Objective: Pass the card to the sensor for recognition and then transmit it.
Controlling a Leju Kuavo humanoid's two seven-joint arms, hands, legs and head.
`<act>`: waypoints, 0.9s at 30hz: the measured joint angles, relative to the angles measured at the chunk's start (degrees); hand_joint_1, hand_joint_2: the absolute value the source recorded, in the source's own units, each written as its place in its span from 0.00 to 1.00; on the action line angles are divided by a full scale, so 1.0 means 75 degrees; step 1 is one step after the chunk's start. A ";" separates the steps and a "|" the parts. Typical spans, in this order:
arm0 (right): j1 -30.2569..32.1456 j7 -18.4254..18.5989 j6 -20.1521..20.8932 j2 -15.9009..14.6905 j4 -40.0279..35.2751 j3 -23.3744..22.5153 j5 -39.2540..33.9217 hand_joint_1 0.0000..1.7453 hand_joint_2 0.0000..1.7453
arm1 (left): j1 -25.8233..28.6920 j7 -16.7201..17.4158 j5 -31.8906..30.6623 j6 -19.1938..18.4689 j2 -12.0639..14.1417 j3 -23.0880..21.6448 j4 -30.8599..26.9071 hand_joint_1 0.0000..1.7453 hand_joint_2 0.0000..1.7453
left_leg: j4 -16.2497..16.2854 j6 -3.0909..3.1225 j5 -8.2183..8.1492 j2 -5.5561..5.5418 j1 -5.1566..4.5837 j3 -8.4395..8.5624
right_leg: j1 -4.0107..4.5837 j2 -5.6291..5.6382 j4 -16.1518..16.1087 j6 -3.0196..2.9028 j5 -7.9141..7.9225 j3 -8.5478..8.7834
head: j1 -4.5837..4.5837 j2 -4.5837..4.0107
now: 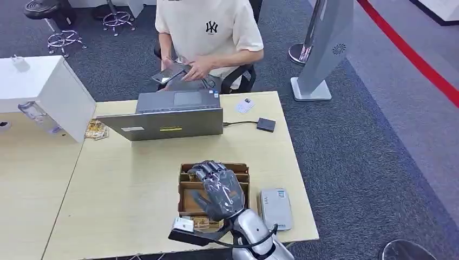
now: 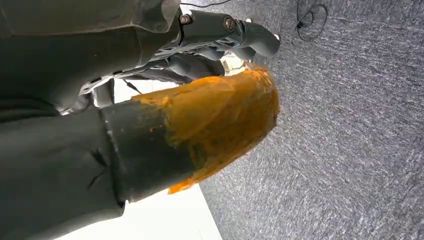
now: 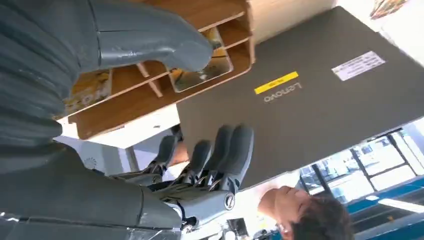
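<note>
Head view has the right hand hovering over the wooden tray, fingers apart and holding nothing. Cards lie flat in its compartments, directly beneath the fingers. Left hand hangs low; its fingers cannot be told.

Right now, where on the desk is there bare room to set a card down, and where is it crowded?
The widest bare patch of the desk lies left of the wooden tray, in front of the laptop. A smaller strip runs between the laptop and the tray. It is crowded at the right: the right hand hovers over the tray, with the grey device beside it.
</note>
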 joint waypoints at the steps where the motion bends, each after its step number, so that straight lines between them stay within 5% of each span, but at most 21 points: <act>1: 0.0034 0.0020 0.0000 -0.0044 -0.0056 0.0000 -0.0006 0.43 1.00 | 0.0000 0.0000 0.0000 0.0000 0.0000 0.0000 0.0000 0.00 0.00 | 0.0000 0.0000 0.0000 -0.0001 0.0000 0.0000 | 0.0000 -0.0001 0.0000 0.0000 0.0000 0.0000 | 0.0000 0.0000; 18: 0.0459 0.0505 0.0000 -0.0732 -0.0633 -0.0204 0.0346 0.41 1.00 | 0.0000 -0.0018 0.0000 -0.0015 0.0000 -0.0093 0.0000 0.00 0.00 | 0.0000 0.0000 0.0000 0.0000 -0.0001 0.0000 | 0.0000 -0.0001 0.0000 0.0000 0.0000 0.0000 | -0.0003 0.0000; 20: 0.0481 0.0542 0.0000 -0.0784 -0.0662 -0.0251 0.0414 0.34 1.00 | 0.0000 -0.0018 0.0000 -0.0015 0.0000 -0.0114 0.0000 0.00 0.00 | 0.0000 0.0000 0.0000 0.0000 -0.0001 0.0000 | 0.0000 -0.0001 0.0000 0.0000 0.0000 0.0000 | 0.0000 0.0000; 27: 0.0489 0.0665 -0.0003 -0.0910 -0.0691 -0.0396 0.0693 0.42 1.00 | -0.0002 -0.0018 0.0000 -0.0017 0.0003 -0.0210 0.0000 0.00 0.00 | 0.0000 0.0000 0.0000 0.0000 -0.0001 0.0000 | 0.0000 -0.0001 0.0000 0.0000 0.0000 0.0000 | -0.0003 0.0000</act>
